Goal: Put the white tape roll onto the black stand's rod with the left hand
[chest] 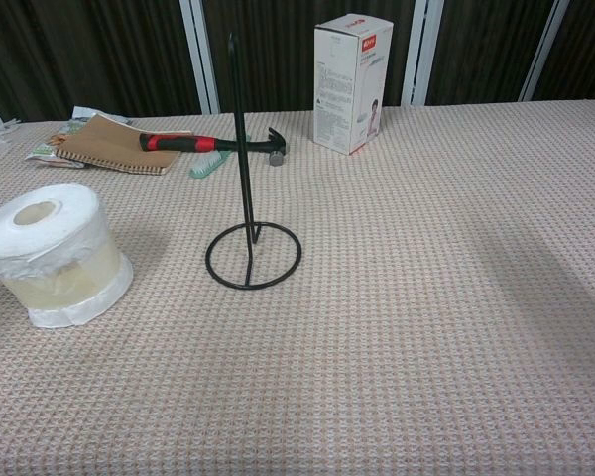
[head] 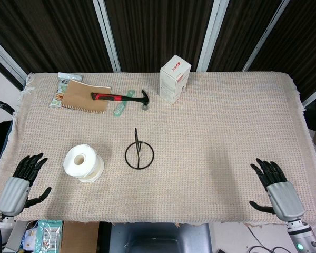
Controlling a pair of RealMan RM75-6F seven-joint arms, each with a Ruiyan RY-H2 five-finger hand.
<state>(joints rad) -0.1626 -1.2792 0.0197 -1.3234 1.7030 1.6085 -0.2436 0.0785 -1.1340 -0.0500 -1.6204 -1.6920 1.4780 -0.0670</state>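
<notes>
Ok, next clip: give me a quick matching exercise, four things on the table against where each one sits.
Things:
1. white tape roll
2. black stand
3. hammer
4. white box

Places:
A. far edge, upright, right of the hammer
B. lying partly on the brown notebook
C. near left, in front of the left robot hand
D. centre, just right of the tape roll

Pairs: 1-C, 2-D, 3-B, 4-A

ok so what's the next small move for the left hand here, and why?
Probably bring the left hand rightward over the tape roll to grip it. The hand hovers open above the table's near-left edge, holding nothing, and the roll sits untouched on the cloth just beside it. The stand is upright to the roll's right, its rod bare, so the roll must be picked up first.
</notes>
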